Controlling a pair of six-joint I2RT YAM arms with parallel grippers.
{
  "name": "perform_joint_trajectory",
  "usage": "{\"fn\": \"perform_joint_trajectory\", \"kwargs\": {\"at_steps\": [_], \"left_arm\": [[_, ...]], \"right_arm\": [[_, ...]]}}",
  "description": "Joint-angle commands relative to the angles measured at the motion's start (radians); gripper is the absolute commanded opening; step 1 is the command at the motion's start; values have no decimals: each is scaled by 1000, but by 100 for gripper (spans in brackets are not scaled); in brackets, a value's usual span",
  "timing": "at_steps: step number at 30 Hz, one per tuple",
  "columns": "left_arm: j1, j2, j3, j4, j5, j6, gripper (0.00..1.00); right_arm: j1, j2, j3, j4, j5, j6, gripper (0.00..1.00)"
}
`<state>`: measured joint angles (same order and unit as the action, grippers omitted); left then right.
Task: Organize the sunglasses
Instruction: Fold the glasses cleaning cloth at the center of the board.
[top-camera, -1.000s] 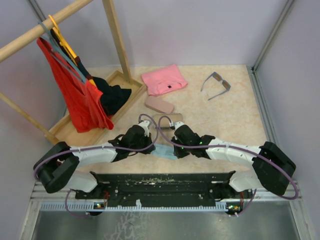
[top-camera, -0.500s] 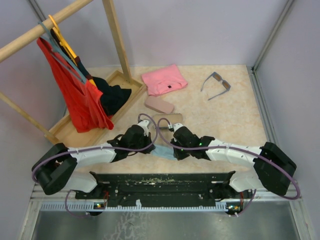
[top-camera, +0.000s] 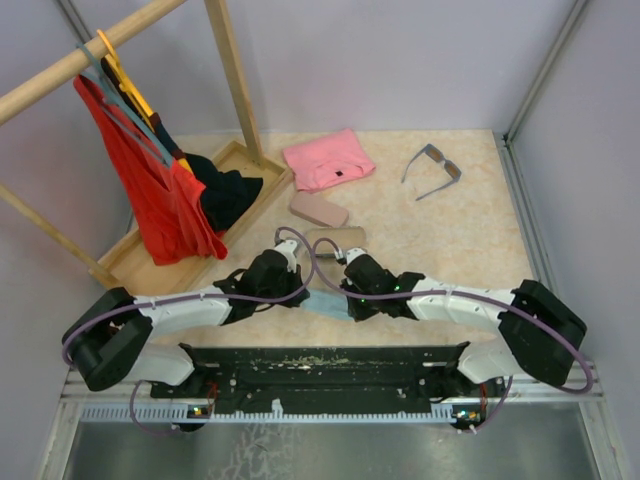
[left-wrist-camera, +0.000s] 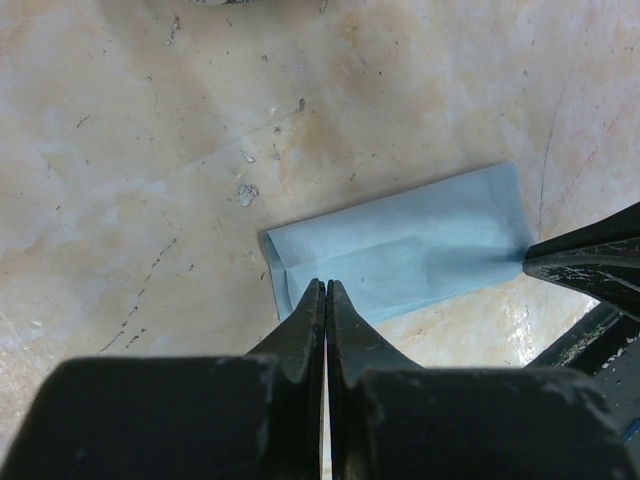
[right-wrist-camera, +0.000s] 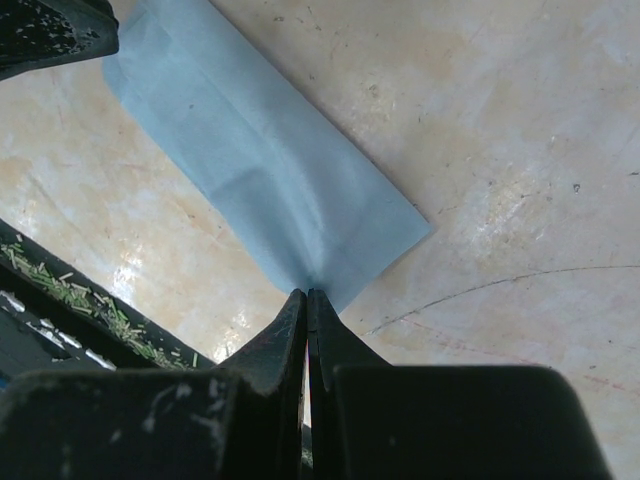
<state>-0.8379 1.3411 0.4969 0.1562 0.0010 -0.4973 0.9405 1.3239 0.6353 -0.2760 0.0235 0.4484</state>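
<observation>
Far right: sunglasses (top-camera: 432, 170), well apart from left tool (left-wrist-camera: 325, 286), right tool (right-wrist-camera: 306, 294); both pinching cloth (left-wrist-camera: 410, 245).

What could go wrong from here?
1. The left pincer and right pincer are shut on opposite ends of the cloth, each biting only its edge. It could slip out if lifted or stretched.
2. The near case lies just beyond both wrists, so a forward swing might knock it.
3. Grit lies on the table beside the cloth, and dragging may soil it.
</observation>
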Motion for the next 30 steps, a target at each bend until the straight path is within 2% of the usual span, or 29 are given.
{"fn": "perform_joint_trajectory", "kwargs": {"at_steps": [1, 7, 11, 16, 18, 20, 24, 30], "left_arm": [[0, -11, -9, 3, -12, 6, 0], [0, -20, -10, -2, -19, 6, 2], [0, -31, -7, -14, -23, 10, 13], [0, -49, 4, -38, -50, 27, 26], [2, -51, 10, -47, -61, 34, 36], [3, -47, 16, -54, -62, 41, 41], [2, -35, 17, -59, -37, 40, 43], [-3, -25, -1, -48, -1, 37, 44]], "right_arm": [[15, 21, 38, 45, 5, -3, 0], [17, 16, 37, 32, 4, -4, 2], [17, -7, 44, 10, 14, -5, 17], [17, -71, 63, -28, 49, -4, 26], [17, -102, 64, -47, 78, 2, 30], [16, -131, 59, -64, 127, 19, 33], [5, -163, 34, -81, 189, 62, 34], [1, -188, 0, -60, 185, 91, 34]]}}
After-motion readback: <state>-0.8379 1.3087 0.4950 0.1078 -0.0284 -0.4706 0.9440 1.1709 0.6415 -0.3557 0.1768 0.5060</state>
